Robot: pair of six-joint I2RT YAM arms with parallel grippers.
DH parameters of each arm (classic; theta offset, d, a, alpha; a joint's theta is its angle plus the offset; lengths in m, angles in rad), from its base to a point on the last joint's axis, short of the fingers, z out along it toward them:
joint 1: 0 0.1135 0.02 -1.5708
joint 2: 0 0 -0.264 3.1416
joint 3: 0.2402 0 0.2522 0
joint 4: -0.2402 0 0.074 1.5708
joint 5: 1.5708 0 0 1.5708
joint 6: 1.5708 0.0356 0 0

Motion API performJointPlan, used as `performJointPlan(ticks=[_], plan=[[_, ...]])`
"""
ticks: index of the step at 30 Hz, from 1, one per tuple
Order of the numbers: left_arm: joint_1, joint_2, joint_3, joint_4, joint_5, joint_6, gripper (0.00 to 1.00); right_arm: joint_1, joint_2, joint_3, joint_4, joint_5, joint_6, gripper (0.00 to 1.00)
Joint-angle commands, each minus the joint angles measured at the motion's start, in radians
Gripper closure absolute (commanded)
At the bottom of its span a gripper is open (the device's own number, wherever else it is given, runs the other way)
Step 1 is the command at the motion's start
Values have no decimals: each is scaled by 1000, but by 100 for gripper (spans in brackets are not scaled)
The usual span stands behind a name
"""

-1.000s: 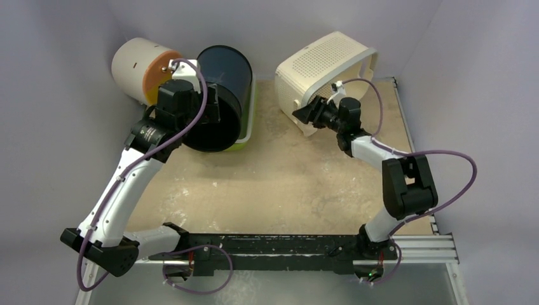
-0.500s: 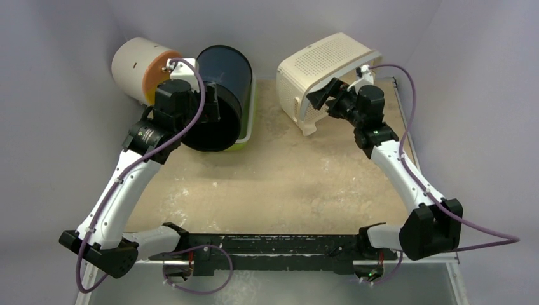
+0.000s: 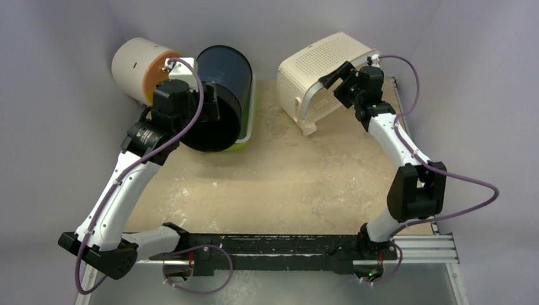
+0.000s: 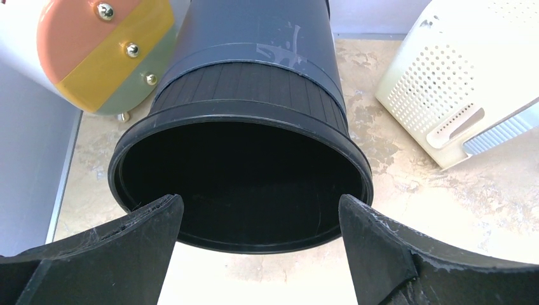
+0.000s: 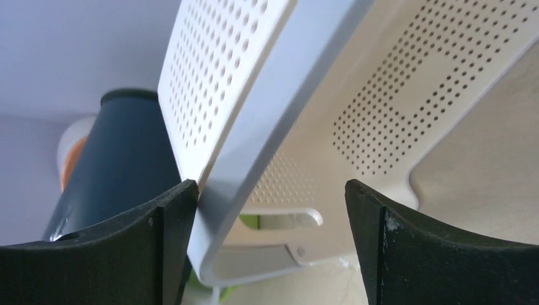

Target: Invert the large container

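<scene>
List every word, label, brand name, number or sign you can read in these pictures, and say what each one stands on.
No text can be read in any view.
left arm: a faint pale marking on its black joint housing, too small to read.
white perforated basket: no print shows, only holes.
dark bin: no print shows.
cream drum: no print shows.

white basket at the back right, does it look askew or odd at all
Yes. The white basket is tipped up on one edge, neither upright nor flipped, its rim between the fingers of the open right gripper. Beside it the dark bin lies on its side across a green tray.
</scene>
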Motion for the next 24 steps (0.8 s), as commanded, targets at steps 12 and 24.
performJointPlan(ticks=[12, 24], plan=[[7, 1, 15, 21, -31, 105, 6, -88, 115, 109, 203, -156, 53, 15], [6, 12, 3, 45, -19, 107, 6, -89, 188, 151, 222, -207, 115, 83]])
